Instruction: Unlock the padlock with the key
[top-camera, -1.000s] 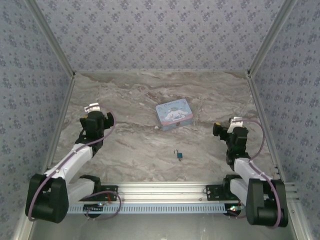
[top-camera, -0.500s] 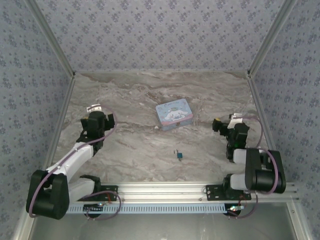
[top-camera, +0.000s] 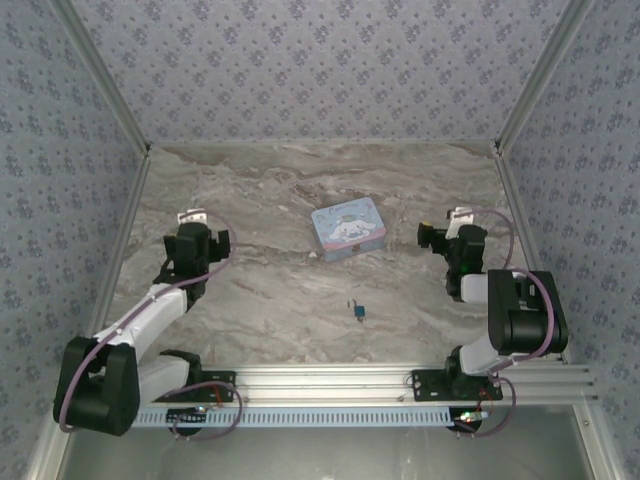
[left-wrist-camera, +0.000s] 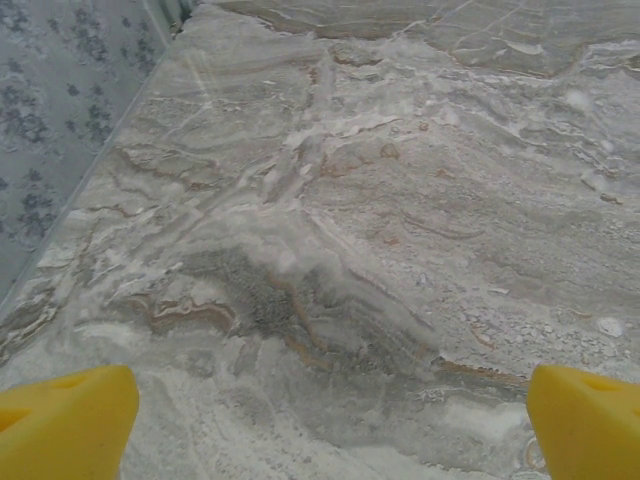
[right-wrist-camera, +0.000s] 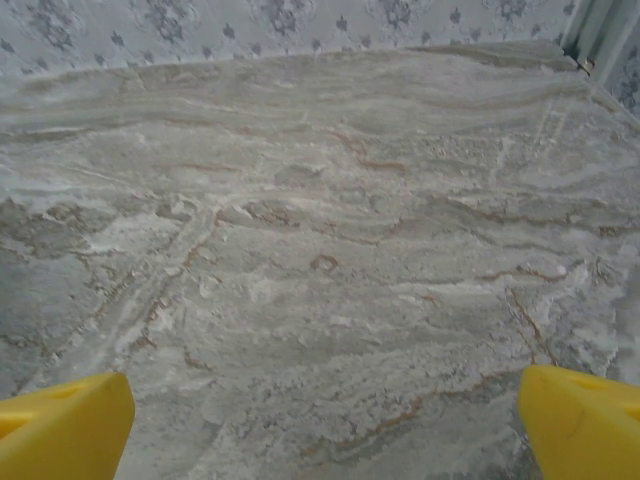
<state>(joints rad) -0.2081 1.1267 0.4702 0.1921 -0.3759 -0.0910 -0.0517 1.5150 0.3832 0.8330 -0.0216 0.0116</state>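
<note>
My left arm (top-camera: 150, 305) stretches out low over the bench's (top-camera: 280, 190) left side; my right arm (top-camera: 520, 312) folds, elbow high, over its right side. Left gripper (top-camera: 190, 228) and right gripper (top-camera: 443, 236) are both empty, jaws spread wide.

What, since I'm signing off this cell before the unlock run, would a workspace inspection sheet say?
Surface: grey marbled table, no spills seen.
Job's things: padlock lying front centre, untouched; key too small to make out.
Clutter: pale blue cartoon tin behind the padlock.
Jaws: left and right wide open, empty.
Cables: purple cables looped along both arms.
Surroundings: patterned walls; aluminium rail at near edge.
</note>
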